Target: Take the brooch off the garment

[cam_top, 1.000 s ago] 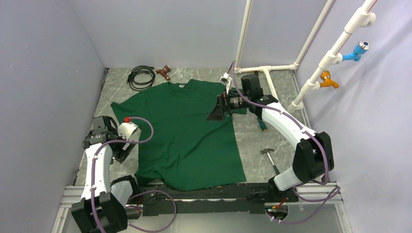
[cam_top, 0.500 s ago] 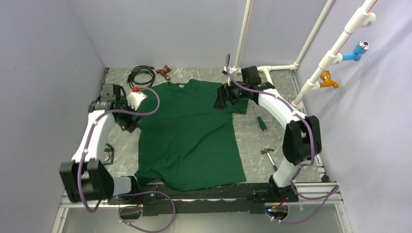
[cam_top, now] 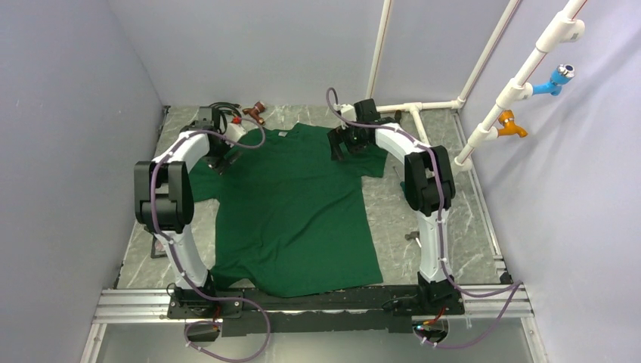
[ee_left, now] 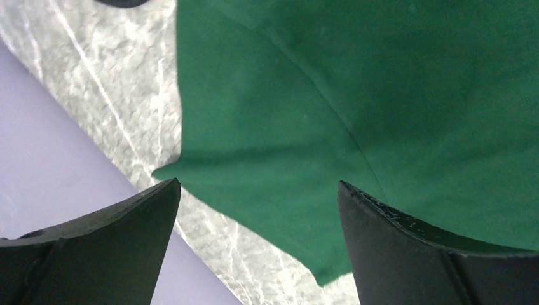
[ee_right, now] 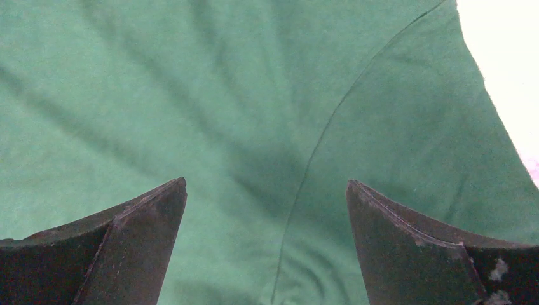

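Observation:
The garment, a dark green T-shirt (cam_top: 291, 204), lies flat on the marble table with its collar and pale label (cam_top: 282, 134) at the far side. My left gripper (cam_top: 223, 157) is open and empty over the shirt's left sleeve; its wrist view shows the sleeve (ee_left: 356, 95) and its hem edge between my left gripper's (ee_left: 257, 190) spread fingers. My right gripper (cam_top: 342, 147) is open and empty over the right shoulder; its wrist view shows the sleeve seam (ee_right: 318, 140) between my right gripper's (ee_right: 267, 187) fingers. The brooch shows in no view.
A coiled black cable (cam_top: 219, 113) and a small brown fitting (cam_top: 257, 112) lie beyond the collar. White pipes (cam_top: 423, 106) stand at the back right. A hammer head (cam_top: 413, 236) shows right of the shirt. A lilac wall (ee_left: 38, 159) borders the table's left.
Both arms have stretched toward the far side. The left gripper moved from beside the shirt's left edge up to the left sleeve. The right gripper shifted down and back over the right shoulder.

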Controlling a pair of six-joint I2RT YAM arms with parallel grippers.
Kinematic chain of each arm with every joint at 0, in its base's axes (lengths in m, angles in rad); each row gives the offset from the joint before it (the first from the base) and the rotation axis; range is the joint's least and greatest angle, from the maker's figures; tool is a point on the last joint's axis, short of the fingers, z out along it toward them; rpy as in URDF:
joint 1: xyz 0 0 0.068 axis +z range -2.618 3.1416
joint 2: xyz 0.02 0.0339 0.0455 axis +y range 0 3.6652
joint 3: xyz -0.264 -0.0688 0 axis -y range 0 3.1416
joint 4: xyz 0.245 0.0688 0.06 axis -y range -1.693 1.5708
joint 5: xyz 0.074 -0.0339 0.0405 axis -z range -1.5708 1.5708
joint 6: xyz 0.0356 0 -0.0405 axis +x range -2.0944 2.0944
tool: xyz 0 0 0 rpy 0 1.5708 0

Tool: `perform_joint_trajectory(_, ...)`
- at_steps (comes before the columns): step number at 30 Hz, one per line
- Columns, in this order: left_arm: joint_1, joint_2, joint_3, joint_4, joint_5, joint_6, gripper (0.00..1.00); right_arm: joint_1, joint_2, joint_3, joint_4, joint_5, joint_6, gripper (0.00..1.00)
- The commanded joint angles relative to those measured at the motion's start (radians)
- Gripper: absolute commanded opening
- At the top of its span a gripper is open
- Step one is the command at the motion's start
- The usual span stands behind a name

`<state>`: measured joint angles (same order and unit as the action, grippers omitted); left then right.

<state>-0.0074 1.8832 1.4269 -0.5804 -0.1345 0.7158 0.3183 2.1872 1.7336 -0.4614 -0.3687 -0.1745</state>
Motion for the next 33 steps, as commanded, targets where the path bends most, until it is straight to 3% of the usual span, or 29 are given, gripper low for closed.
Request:
perform_joint_trajectory(1,-0.022,0.083,0.037,0.072,-0.079,0.087,1.00,-0.016,0.067,0.099,0.013,0.071,-0.040,0.99)
perform_joint_trajectory(9,-0.025,0.207,0.083,0.118,-0.120,0.136,0.99,-0.068,0.161,0.158,0.006,0.095,-0.026,0.99)
perform_joint_trajectory(18,-0.025,0.341,0.259,0.084,-0.131,0.149,0.99,-0.109,0.303,0.397,-0.136,0.065,-0.007,0.99)
perform_joint_trajectory(24,-0.025,0.376,0.299,0.076,-0.128,0.144,1.00,-0.126,0.378,0.537,-0.186,0.067,-0.001,0.99)
perform_joint_trajectory(33,0.037,0.250,0.332,0.008,0.085,0.026,1.00,-0.129,0.253,0.431,-0.103,0.063,-0.056,0.99)
